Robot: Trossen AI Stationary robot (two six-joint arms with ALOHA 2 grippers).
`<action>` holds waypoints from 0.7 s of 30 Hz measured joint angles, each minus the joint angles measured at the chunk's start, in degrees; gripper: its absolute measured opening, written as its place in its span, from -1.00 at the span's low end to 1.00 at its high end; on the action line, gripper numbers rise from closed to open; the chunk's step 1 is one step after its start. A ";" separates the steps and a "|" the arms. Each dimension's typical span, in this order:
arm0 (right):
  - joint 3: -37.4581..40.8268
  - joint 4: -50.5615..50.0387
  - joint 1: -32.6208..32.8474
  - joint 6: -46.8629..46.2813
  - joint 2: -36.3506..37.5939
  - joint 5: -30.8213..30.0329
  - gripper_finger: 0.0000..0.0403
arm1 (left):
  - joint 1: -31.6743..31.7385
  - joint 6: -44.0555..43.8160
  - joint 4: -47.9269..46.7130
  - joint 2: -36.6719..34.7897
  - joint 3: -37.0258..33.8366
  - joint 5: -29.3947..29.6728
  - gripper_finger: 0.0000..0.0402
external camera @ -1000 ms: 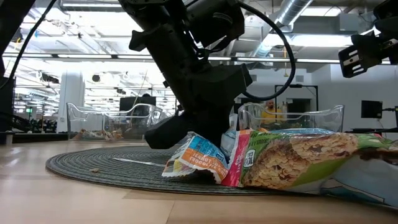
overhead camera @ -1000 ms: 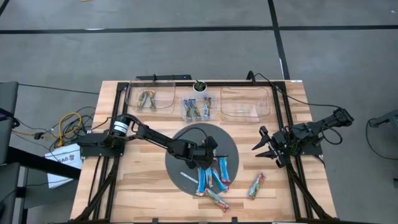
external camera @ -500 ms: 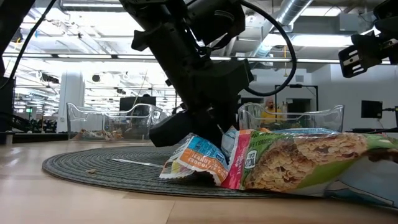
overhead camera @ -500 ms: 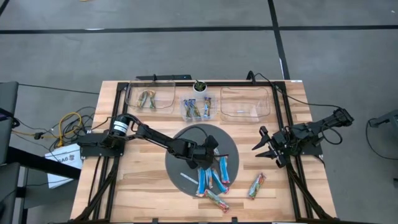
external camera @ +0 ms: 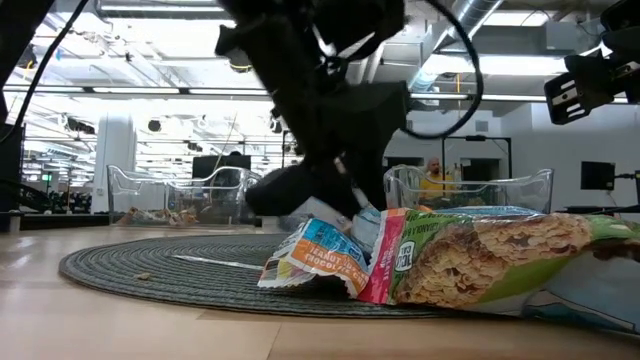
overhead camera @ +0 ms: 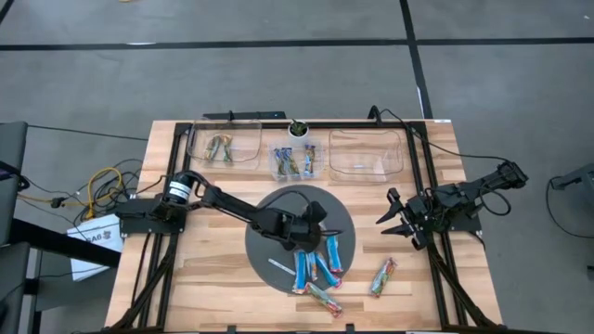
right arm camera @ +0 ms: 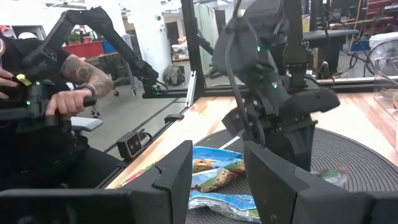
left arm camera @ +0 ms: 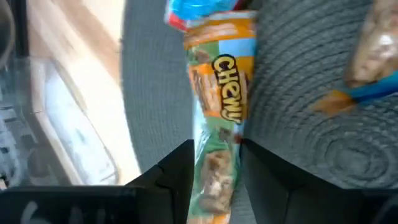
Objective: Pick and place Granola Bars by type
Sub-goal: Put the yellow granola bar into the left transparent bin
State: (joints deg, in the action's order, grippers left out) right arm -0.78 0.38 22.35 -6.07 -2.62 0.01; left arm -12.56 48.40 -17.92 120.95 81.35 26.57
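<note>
Currently on the table: granola bars, trays, two grippers

High view: left gripper [overhead camera: 311,232] over round grey mat [overhead camera: 269,243]; loose Granola Bars [overhead camera: 317,266] clustered at mat's near edge, one more [overhead camera: 382,276] alone on the wood. Three clear trays [overhead camera: 223,148] along far edge, two holding bars. Right gripper [overhead camera: 397,219] parked at right side, fingers spread, holding nothing.

Low view: crumpled wrappers [external camera: 330,255] beneath left arm; jaw state cannot be told here.

Left wrist view: fingers [left arm camera: 177,171] parted, straddling a green-orange "Chewy" bar [left arm camera: 221,118] lying on the mat.

Right wrist view: person's hand [right arm camera: 69,99] on a handle beyond the table.
</note>
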 joint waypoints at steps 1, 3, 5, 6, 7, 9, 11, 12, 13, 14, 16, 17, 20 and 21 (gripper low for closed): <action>0.00 0.02 0.00 0.00 -0.01 0.00 -0.31 | 0.01 0.01 -1.59 -0.03 1.14 -0.20 -0.38; 0.00 0.00 0.00 0.00 -0.01 0.00 -0.31 | 0.02 0.01 -4.90 -0.03 3.63 -0.82 -0.38; 0.00 0.02 -0.02 0.00 0.01 -0.02 -0.32 | 0.20 -0.12 -8.20 -0.06 6.28 -2.42 -0.38; 0.00 0.00 0.00 0.00 0.01 0.00 -0.32 | 0.36 -0.15 -9.59 -0.15 7.37 -3.63 -0.38; 0.00 0.00 0.00 -0.01 0.01 0.00 -0.32 | 0.58 -0.13 -10.98 -0.22 8.31 -5.18 -0.38; 0.00 0.00 0.00 0.00 -0.01 -0.01 -0.32 | 1.19 0.02 -13.66 -0.22 9.75 -8.60 -0.38; 0.00 0.00 -0.02 0.00 0.01 -0.01 -0.31 | 2.00 0.64 -16.12 -0.22 10.71 -12.04 -0.38; 0.00 0.00 -0.01 0.00 0.00 -0.02 -0.31 | 2.43 1.20 -16.67 -0.22 10.94 -13.45 -0.38; 0.00 0.00 0.00 0.00 -0.01 -0.02 -0.31 | 2.89 1.82 -17.14 -0.22 11.12 -14.72 -0.38; 0.00 0.00 0.00 0.00 0.01 -0.02 -0.31 | 3.39 2.46 -17.53 -0.22 11.14 -15.74 -0.38; 0.00 0.00 -0.01 0.00 0.01 -0.02 -0.32 | 4.42 3.24 -17.93 -0.22 11.14 -16.87 -0.38; 0.00 0.00 0.00 -0.02 0.01 -0.02 -0.32 | 4.91 3.51 -17.81 -0.22 11.14 -17.34 -0.38; 0.00 0.00 0.00 0.00 0.01 -0.02 -0.32 | 6.31 4.35 -16.89 0.01 11.14 -17.83 -0.38; 0.00 0.00 -0.01 0.00 0.00 -0.01 -0.31 | 6.67 4.51 -16.69 0.14 11.14 -17.78 -0.38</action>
State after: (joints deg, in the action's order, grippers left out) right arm -0.78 0.38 22.34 -6.07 -2.62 0.00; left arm -5.88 52.91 -34.61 121.09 92.49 8.79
